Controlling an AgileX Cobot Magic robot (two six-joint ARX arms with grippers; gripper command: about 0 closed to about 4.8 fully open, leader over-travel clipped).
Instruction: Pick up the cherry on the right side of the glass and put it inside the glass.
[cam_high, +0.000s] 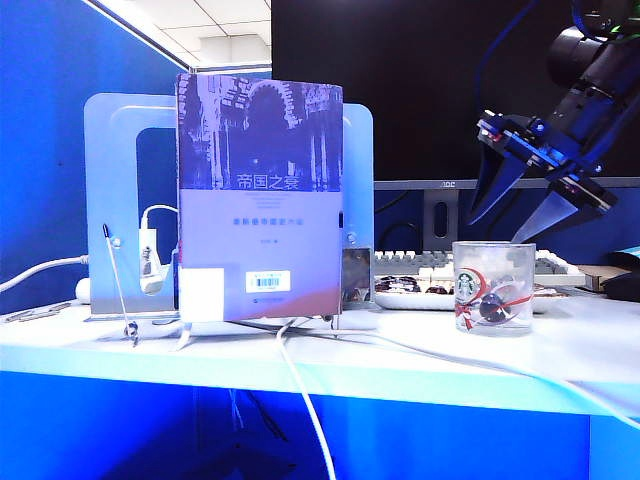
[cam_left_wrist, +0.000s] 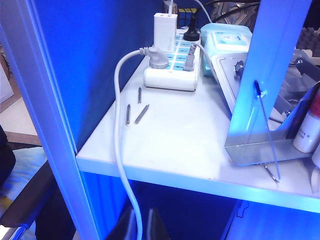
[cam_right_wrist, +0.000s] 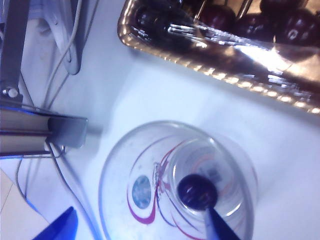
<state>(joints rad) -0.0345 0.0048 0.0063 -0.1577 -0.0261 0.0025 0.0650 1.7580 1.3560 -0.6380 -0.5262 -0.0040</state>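
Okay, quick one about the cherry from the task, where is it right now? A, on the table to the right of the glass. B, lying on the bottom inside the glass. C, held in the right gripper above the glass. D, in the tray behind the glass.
B: the cherry lies on the bottom of the glass, while the right gripper hangs open and empty above it.

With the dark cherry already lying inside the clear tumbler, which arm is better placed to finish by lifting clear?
Right. Its tool hangs open just above the clear Starbucks tumbler, where the glossy dark cherry rests on the bottom. The left tool is not in view.
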